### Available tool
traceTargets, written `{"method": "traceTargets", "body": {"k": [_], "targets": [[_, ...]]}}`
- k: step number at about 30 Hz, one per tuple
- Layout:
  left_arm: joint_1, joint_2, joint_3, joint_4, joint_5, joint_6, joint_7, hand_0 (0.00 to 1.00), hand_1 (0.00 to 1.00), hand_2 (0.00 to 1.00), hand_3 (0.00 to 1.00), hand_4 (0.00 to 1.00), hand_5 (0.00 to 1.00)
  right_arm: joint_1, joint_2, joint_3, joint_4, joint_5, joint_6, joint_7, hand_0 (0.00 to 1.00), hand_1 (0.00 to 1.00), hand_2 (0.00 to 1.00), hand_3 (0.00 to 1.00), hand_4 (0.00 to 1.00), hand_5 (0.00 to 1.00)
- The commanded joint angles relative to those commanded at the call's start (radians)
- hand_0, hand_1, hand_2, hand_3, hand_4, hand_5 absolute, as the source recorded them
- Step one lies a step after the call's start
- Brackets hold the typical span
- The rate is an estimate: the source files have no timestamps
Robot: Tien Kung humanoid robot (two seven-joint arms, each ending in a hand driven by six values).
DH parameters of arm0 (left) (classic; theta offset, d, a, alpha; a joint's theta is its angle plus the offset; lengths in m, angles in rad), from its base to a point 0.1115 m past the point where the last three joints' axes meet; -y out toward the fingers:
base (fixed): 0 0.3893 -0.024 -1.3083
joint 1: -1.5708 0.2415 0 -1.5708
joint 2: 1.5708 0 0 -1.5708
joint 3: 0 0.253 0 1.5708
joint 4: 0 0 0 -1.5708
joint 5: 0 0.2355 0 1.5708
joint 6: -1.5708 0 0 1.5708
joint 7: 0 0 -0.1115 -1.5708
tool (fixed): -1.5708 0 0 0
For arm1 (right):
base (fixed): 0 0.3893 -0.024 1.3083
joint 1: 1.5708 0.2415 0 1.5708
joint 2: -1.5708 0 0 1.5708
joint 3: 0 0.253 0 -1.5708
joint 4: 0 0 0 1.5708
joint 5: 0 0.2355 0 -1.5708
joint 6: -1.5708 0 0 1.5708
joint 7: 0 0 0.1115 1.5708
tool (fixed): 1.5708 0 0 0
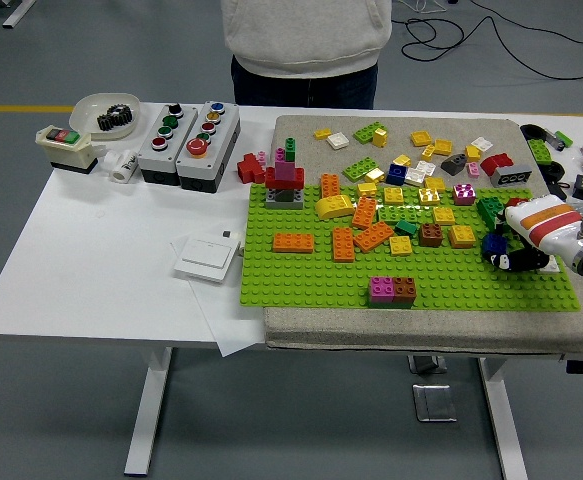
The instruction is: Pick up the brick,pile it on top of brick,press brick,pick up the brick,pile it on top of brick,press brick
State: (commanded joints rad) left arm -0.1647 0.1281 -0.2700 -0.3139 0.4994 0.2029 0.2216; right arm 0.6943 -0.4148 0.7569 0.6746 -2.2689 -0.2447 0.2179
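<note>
A: Right, the white tabletop (91,270) fills the view, with a grey mat (301,128) on its right half and a green baseplate (301,280) lying on the mat.

B: And a person in a pale top (306,35) stands at the far side, hands out of view.

A: Correct. Loose bricks in orange, yellow, white and green are scattered over the mat and the plate's far half, with a red-and-pink stack (284,180) at the plate's far left corner.

B: Where's the right hand (531,240)?

A: Low over the plate's right edge, its fingers (511,262) curled down around a blue brick (492,245). The brick sits on the plate just left of the palm, against the fingertips. I cannot tell if the grip is firm.

B: Anything nearer us?

A: A pink and brown brick pair (393,290) sits alone near the plate's front edge.
</note>
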Motion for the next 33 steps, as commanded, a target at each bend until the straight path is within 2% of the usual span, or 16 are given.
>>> {"method": "traceTargets", "body": {"k": [10, 17, 18, 23, 27, 33], "targets": [[-0.001, 0.0, 0.0, 0.001, -0.001, 0.0, 0.0, 0.711, 0.721, 0.759, 0.615, 0.726, 0.682, -0.004, -0.007, 0.007, 0.007, 0.0, -0.016, 0.011, 0.186, 0.091, 0.166, 0.466, 0.744, 0.511], [0.001, -0.001, -0.001, 0.001, 0.002, -0.001, 0.0, 0.711, 0.721, 0.759, 0.615, 0.727, 0.683, -0.012, -0.023, 0.023, 0.032, 0.0, -0.026, 0.019, 0.177, 0.084, 0.165, 0.463, 0.745, 0.487], [0.001, -0.001, -0.001, 0.001, 0.002, -0.001, 0.0, 0.711, 0.72, 0.759, 0.614, 0.727, 0.683, -0.013, -0.025, 0.024, 0.035, 0.0, -0.027, 0.021, 0.167, 0.081, 0.165, 0.465, 0.737, 0.459], [0.001, 0.0, 0.001, 0.0, 0.001, -0.001, 0.0, 0.711, 0.72, 0.759, 0.614, 0.727, 0.683, -0.024, -0.034, 0.036, 0.063, 0.0, -0.028, 0.024, 0.167, 0.081, 0.165, 0.465, 0.737, 0.459], [0.004, 0.0, 0.001, 0.001, 0.002, -0.001, -0.001, 0.71, 0.722, 0.758, 0.615, 0.726, 0.683, -0.05, -0.062, 0.043, 0.142, 0.0, -0.02, 0.024, 0.168, 0.08, 0.165, 0.465, 0.738, 0.446], [0.009, 0.0, -0.008, 0.002, 0.017, -0.002, 0.003, 0.71, 0.721, 0.758, 0.615, 0.726, 0.687, -0.09, -0.132, 0.035, 0.349, 0.015, 0.009, 0.015, 0.169, 0.08, 0.165, 0.466, 0.742, 0.434]]}}
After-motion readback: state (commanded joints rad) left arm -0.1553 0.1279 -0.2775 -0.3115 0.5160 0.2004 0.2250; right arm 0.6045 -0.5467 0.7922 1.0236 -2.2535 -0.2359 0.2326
